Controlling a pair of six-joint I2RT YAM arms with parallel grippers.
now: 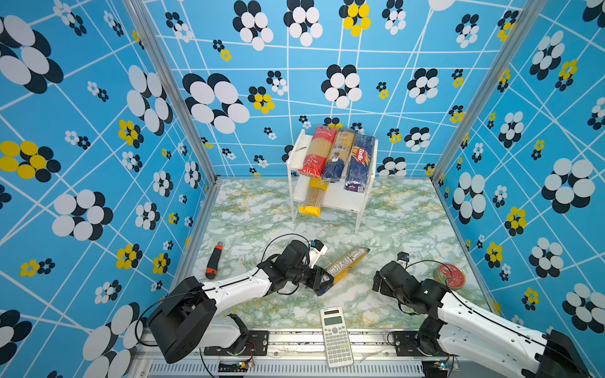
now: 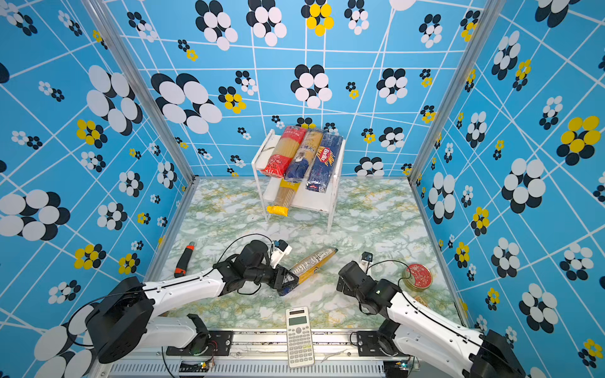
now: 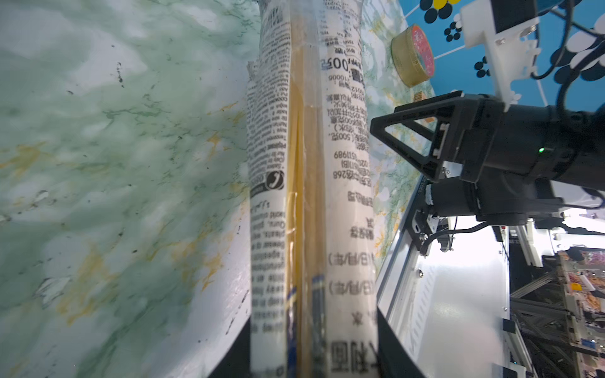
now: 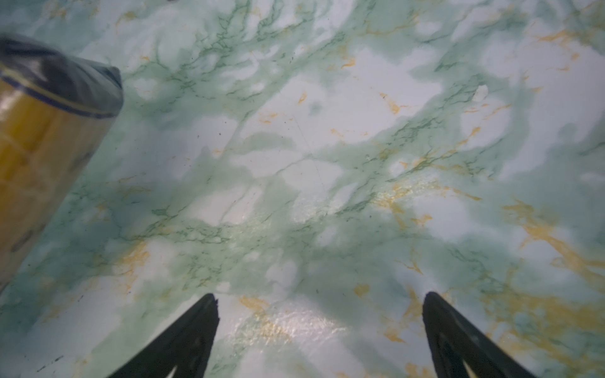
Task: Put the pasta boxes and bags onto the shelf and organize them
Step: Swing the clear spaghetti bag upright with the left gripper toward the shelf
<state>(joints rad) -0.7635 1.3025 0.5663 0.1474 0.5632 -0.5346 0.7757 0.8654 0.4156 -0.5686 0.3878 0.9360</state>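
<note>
Fingers [image 3: 391, 356]: on the left gripper [image 1: 322, 281], closed across the navy end of the navy-ended clear bag [image 1: 348, 261], one pressed on each side, nothing else between.
Bag axis: runs straight out from the fingertips, in line with them; far end points toward the shelf side.
Bag height: held up clear of the table [image 1: 262, 209].
Right gripper [image 4: 320, 327]: wide open, empty, beside the bag's far half, not touching.
Nearer arm: left, it has the bag.
Shelf [image 1: 340, 200]: well beyond the bag's far end; top tier carries three packs, lower tier has yellow bag [image 1: 314, 199] plus bare board.
Next, my guess: carry forward, slide in lengthwise beside yellow bag.
</note>
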